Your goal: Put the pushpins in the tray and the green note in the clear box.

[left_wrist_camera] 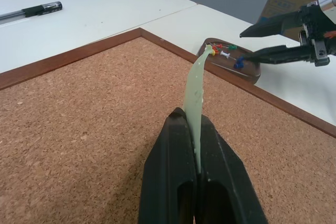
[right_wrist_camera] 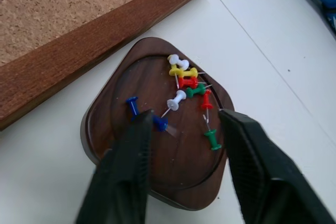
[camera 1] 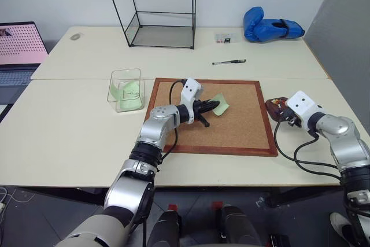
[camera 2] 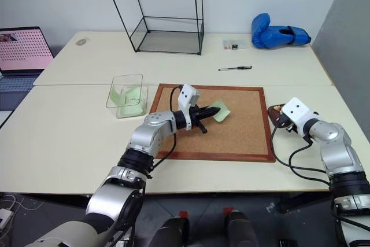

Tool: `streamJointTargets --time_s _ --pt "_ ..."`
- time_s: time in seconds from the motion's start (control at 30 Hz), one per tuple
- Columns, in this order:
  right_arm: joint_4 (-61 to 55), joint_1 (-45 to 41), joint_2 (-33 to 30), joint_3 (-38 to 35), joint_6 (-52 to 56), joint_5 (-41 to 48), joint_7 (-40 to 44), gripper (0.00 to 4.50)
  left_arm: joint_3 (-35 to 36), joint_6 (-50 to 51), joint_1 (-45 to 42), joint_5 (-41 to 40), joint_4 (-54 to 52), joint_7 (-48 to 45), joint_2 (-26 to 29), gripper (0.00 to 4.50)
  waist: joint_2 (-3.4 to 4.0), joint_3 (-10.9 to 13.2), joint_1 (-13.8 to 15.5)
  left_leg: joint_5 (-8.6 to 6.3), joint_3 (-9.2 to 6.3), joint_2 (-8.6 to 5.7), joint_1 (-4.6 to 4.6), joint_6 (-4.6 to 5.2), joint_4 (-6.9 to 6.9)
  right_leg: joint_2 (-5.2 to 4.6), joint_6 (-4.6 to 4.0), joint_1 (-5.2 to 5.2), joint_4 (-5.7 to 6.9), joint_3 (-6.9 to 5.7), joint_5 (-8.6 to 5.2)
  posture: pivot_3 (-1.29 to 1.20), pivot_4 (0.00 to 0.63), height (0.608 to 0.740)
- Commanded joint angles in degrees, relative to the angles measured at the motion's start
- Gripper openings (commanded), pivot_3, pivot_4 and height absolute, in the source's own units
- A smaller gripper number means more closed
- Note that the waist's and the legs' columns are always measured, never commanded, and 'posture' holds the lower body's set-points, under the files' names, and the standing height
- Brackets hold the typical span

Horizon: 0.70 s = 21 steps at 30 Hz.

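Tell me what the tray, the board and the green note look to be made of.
Tray: looks like dark wood, smooth satin finish; faint grain and a soft sheen.
Board: cork, matte and speckled, in a reddish-brown frame, apparently wood.
Green note: thin paper, matte; it bends limply above the left claw.

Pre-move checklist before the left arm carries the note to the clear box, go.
1. Left gripper jaws shut on the green note: ok.
2. Note lifted off the corkboard, free end curling up: ok.
3. Clear box upright, top open, beside the corkboard's left edge: ok.
4. What already lies in the box, a green shape shows through the wall: cannot tell.
5. Pushpins lying in the tray: ok.
6. Right gripper jaws open over the tray, holding nothing, away from the left arm's path: ok.
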Motion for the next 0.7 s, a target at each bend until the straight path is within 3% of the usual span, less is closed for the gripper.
streamJointTargets --time_s 0.03,0.23,0.5,0.7 --pt "-0.7 -2.3 -0.3 -1.7 -0.7 0.2 -0.8 3.18 0.6 -0.5 -0.8 -0.7 -2.3 0.5 0.1 0.00 0.00 0.0 0.0 0.00 0.00 0.00 0.00 0.00 0.00 0.00 0.00 0.00 0.00 0.00 0.00 0.00 0.150 0.740" --pt "-3.2 -3.0 -1.2 -3.9 0.2 1.7 -0.7 4.39 2.1 -1.3 -2.4 -0.9 -2.5 2.1 0.8 0.00 0.00 0.0 0.0 0.00 0.00 0.00 0.00 0.00 0.00 0.00 0.00 0.00 0.00 -0.01 0.00 0.00 0.150 0.740" --pt "-13.6 -4.9 0.0 -6.2 2.3 11.5 7.9 4.39 2.5 -1.5 -2.6 4.3 -11.9 7.2 11.0 0.00 0.00 0.0 -0.4 0.00 0.00 0.06 0.05 0.00 -0.01 0.04 0.00 0.00 0.03 0.01 0.00 0.00 0.150 0.740" --pt "-23.3 -7.6 3.8 -2.0 9.8 22.4 17.9 4.39 5.5 0.8 0.2 8.6 -15.3 12.8 21.2 0.00 -0.01 0.0 -0.5 0.00 -0.06 0.08 0.05 0.00 -0.01 0.05 0.00 0.01 0.02 -0.03 0.00 0.00 0.150 0.740"
